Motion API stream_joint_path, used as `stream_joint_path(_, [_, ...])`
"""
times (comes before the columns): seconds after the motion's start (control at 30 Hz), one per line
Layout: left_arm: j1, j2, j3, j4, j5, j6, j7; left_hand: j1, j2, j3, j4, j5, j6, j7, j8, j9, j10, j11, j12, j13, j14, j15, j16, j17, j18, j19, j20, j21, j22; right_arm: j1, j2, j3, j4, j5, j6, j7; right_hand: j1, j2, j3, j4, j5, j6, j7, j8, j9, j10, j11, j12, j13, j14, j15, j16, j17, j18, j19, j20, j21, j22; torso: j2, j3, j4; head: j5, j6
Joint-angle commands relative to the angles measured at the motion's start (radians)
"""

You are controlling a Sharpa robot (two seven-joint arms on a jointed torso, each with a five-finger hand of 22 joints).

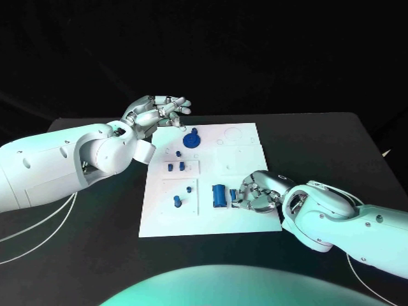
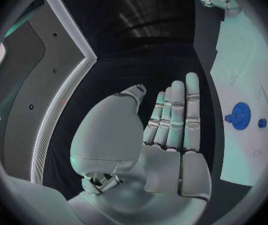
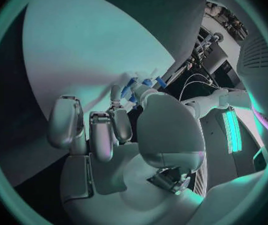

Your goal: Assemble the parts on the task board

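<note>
black table (image 1: 314, 146) under a dark backdrop, white cables (image 1: 20, 252) off its near-left edge

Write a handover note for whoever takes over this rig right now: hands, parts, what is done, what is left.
Left hand: raised at the far left corner of the task board, fingers apart, holding nothing.
Right hand: low on the board's near right side, fingers curled beside a blue cylinder; whether it grips a part cannot be told.
Parts: round blue disc at the far end, small blue pieces mid-board, another nearer.
Done: unclear. Left: parts lying loose, such as the cylinder, need seating.
</note>
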Motion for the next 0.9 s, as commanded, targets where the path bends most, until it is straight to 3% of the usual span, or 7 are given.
stream_joint_path(0.03, [0.000, 0.001, 0.000, 0.002, -0.004, 0.018, 0.006, 0.006, 0.002, -0.002, -0.004, 0.003, -0.007, 0.006, 0.005, -0.001, -0.003, 0.000, 0.003, 0.001, -0.008, -0.001, 0.006, -0.001, 0.013, 0.004, 0.005, -0.004, -0.001, -0.004, -0.002, -0.003, -0.004, -0.037, 0.027, -0.019, 0.018, -0.002, 0.001, -0.004, -0.004, 0.005, -0.002, -0.001, -0.002, -0.001, -0.003, -0.002, 0.057, 0.078, -0.004, 0.004, 0.135, -0.004, 0.006, -0.003, -0.005, 0.157, 0.000, -0.0005, -0.0013, 0.001, -0.001])
stream_joint_path(0.4, [0.000, 0.000, 0.000, 0.000, -0.004, 0.017, 0.007, 0.006, 0.002, -0.002, -0.004, 0.003, -0.007, 0.006, 0.005, -0.001, -0.003, 0.000, 0.003, 0.001, -0.008, -0.001, 0.006, -0.001, 0.013, 0.004, 0.005, -0.004, -0.001, 0.001, -0.015, -0.001, 0.006, 0.002, -0.070, 0.022, 0.003, 0.006, -0.007, 0.014, 0.013, 0.000, 0.003, -0.009, -0.007, -0.015, 0.001, -0.022, 0.041, 0.072, -0.002, -0.010, 0.106, 0.003, -0.005, -0.002, -0.048, 0.148, -0.001, 0.0001, -0.0004, 0.001, 0.005])
stream_joint_path(0.5, [0.000, 0.001, 0.000, -0.001, -0.004, 0.013, 0.008, 0.006, 0.003, -0.002, -0.002, 0.003, -0.008, 0.006, 0.006, -0.002, -0.004, 0.000, 0.005, 0.001, -0.009, 0.000, 0.008, -0.002, 0.013, 0.004, 0.006, -0.004, -0.002, 0.014, -0.021, 0.000, 0.009, 0.071, -0.109, 0.075, 0.000, 0.005, -0.014, 0.022, 0.027, -0.018, 0.012, -0.019, -0.010, -0.046, 0.009, -0.061, 0.008, 0.063, 0.004, -0.026, 0.073, 0.012, -0.021, 0.002, -0.108, 0.133, -0.002, -0.0023, 0.0002, 0.000, 0.011])
stream_joint_path(0.7, [0.000, 0.005, 0.000, -0.009, -0.004, 0.006, 0.022, 0.006, 0.002, -0.003, -0.002, 0.002, -0.009, 0.006, 0.006, -0.002, -0.005, 0.000, 0.005, 0.001, -0.009, 0.000, 0.008, -0.002, 0.013, 0.004, 0.006, -0.005, -0.002, 0.058, -0.029, 0.002, 0.001, 0.328, -0.161, 0.266, 0.016, 0.010, -0.025, 0.022, 0.053, -0.068, 0.031, -0.023, -0.003, -0.128, 0.026, -0.150, -0.070, 0.048, 0.018, -0.061, 0.015, 0.030, -0.057, 0.014, -0.237, 0.097, -0.005, -0.0020, -0.0034, -0.001, 0.029])
stream_joint_path(0.8, [0.000, 0.012, 0.000, -0.016, -0.003, 0.005, 0.043, 0.007, 0.003, -0.002, -0.002, 0.003, -0.009, 0.006, 0.007, -0.002, -0.006, 0.000, 0.005, 0.000, -0.010, 0.000, 0.007, -0.003, 0.013, 0.004, 0.006, -0.005, -0.002, 0.076, -0.028, 0.005, -0.014, 0.442, -0.165, 0.372, 0.050, 0.034, -0.010, 0.008, 0.057, -0.091, 0.038, -0.025, 0.000, -0.184, 0.032, -0.207, -0.124, 0.032, 0.024, -0.095, -0.040, 0.046, -0.089, 0.020, -0.347, 0.065, -0.009, -0.0063, -0.0063, 0.000, 0.043])
stream_joint_path(0.87, [-0.001, 0.017, 0.000, -0.021, -0.002, 0.006, 0.053, 0.009, 0.003, -0.001, -0.003, 0.004, -0.009, 0.006, 0.007, -0.002, -0.006, 0.000, 0.005, 0.000, -0.011, 0.000, 0.007, -0.003, 0.013, 0.003, 0.006, -0.005, -0.002, 0.083, -0.026, 0.007, -0.027, 0.492, -0.162, 0.417, 0.062, 0.038, -0.006, 0.001, 0.059, -0.106, 0.044, -0.029, -0.001, -0.216, 0.037, -0.241, -0.156, 0.025, 0.028, -0.113, -0.065, 0.054, -0.107, 0.024, -0.407, 0.046, -0.012, -0.0141, -0.0071, -0.005, 0.057])
stream_joint_path(0.9, [-0.001, 0.022, 0.000, -0.028, -0.001, 0.006, 0.061, 0.009, 0.003, -0.001, -0.003, 0.004, -0.009, 0.005, 0.007, -0.002, -0.006, 0.000, 0.005, 0.000, -0.011, 0.000, 0.007, -0.003, 0.012, 0.003, 0.006, -0.005, -0.002, 0.089, -0.023, 0.009, -0.045, 0.540, -0.155, 0.450, 0.071, 0.040, -0.002, -0.004, 0.059, -0.119, 0.051, -0.033, -0.002, -0.265, 0.043, -0.294, -0.205, 0.003, 0.034, -0.159, -0.132, 0.068, -0.140, 0.028, -0.514, 0.012, -0.014, -0.0168, -0.0067, -0.008, 0.064])
